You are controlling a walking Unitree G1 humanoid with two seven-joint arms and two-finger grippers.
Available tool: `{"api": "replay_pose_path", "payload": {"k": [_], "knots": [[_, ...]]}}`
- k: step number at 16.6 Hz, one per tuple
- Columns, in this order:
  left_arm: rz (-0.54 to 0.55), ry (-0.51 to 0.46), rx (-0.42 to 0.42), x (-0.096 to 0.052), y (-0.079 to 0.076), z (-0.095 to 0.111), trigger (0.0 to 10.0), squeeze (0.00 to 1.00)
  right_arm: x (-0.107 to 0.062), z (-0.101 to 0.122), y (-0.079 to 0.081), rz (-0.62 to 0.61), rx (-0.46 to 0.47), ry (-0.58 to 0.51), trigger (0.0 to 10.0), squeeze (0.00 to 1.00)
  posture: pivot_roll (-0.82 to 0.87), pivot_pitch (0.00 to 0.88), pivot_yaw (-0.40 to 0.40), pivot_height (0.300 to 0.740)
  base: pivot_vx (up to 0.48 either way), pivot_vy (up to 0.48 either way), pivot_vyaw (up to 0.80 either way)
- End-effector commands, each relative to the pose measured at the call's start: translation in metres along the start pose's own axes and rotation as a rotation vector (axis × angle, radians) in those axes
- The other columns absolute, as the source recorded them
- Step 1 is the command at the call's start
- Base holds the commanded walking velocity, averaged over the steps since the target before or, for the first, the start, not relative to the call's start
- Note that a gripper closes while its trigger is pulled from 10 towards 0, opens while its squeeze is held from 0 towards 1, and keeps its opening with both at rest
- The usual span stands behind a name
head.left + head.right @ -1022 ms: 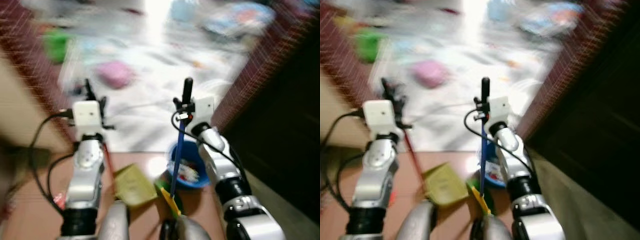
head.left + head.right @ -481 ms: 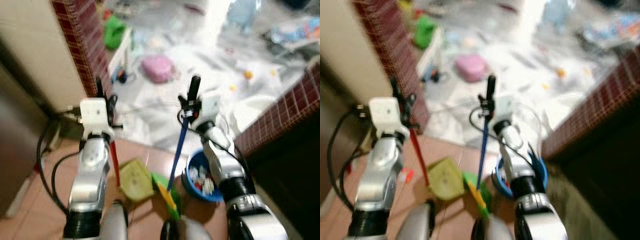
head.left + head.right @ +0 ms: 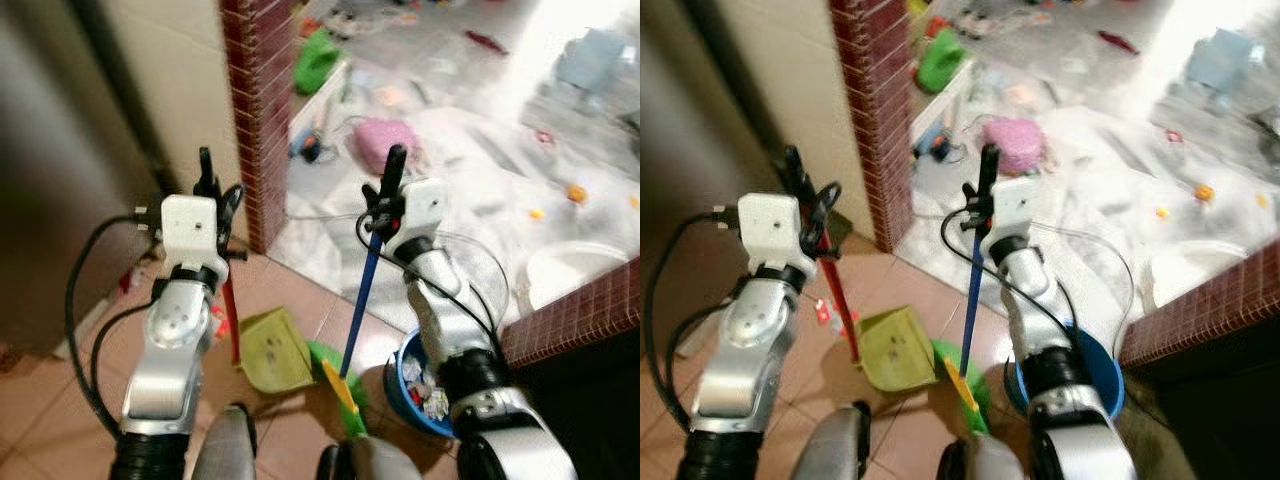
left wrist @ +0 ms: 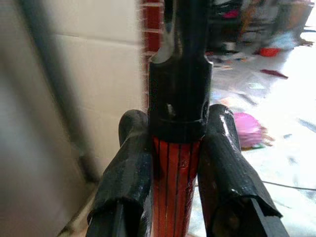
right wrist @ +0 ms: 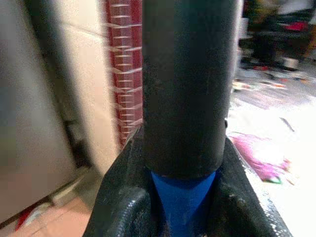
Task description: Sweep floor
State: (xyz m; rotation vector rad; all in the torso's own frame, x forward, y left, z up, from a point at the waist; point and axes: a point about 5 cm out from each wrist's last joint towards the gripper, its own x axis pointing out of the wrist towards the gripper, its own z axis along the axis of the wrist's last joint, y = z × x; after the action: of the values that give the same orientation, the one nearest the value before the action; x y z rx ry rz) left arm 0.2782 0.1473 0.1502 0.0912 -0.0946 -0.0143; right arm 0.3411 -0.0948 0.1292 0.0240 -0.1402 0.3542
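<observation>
2 tools are held: left gripper (image 4: 175,163) jaws clenched on the dustpan (image 3: 272,350) handle, right gripper (image 5: 182,197) on the broom (image 3: 357,310), so it should keep the dustpan lip flat on the floor (image 3: 60,400) and sweep in short strokes.

Both arms are silver metal tubes with black ring joints near the bottom. Each wrist has a boxy white camera housing, the left one (image 3: 192,226) and the right one (image 3: 424,205). Black cables loop out from both, a big loop on the left arm (image 3: 80,320). Gripper fingers (image 4: 127,182) are black and rubbery-looking, kinda textured.
</observation>
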Motion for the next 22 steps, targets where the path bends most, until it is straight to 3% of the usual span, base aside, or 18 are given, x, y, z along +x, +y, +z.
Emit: {"api": "replay_pose_path", "payload": {"k": [1, 14, 22], "knots": [[-0.016, -0.077, 0.015, 0.001, -0.003, 0.016, 10.0, 0.0, 0.002, 0.007, -0.003, -0.011, -0.006, -0.033, 10.0, 0.0, 0.06, 0.117, -0.105, 0.74, 0.0, 0.0, 0.79], [-0.017, -0.164, 0.007, 0.002, -0.004, 0.033, 10.0, 0.0, 0.004, 0.007, -0.002, -0.016, -0.051, -0.037, 10.0, 0.0, 0.06, 0.108, -0.104, 0.74, 0.0, 0.0, 0.78], [0.014, -0.188, 0.072, 0.0, 0.002, 0.036, 10.0, 0.0, 0.004, 0.007, -0.001, -0.007, -0.062, -0.039, 10.0, 0.0, 0.07, 0.109, -0.112, 0.74, 0.0, 0.0, 0.76]]}}
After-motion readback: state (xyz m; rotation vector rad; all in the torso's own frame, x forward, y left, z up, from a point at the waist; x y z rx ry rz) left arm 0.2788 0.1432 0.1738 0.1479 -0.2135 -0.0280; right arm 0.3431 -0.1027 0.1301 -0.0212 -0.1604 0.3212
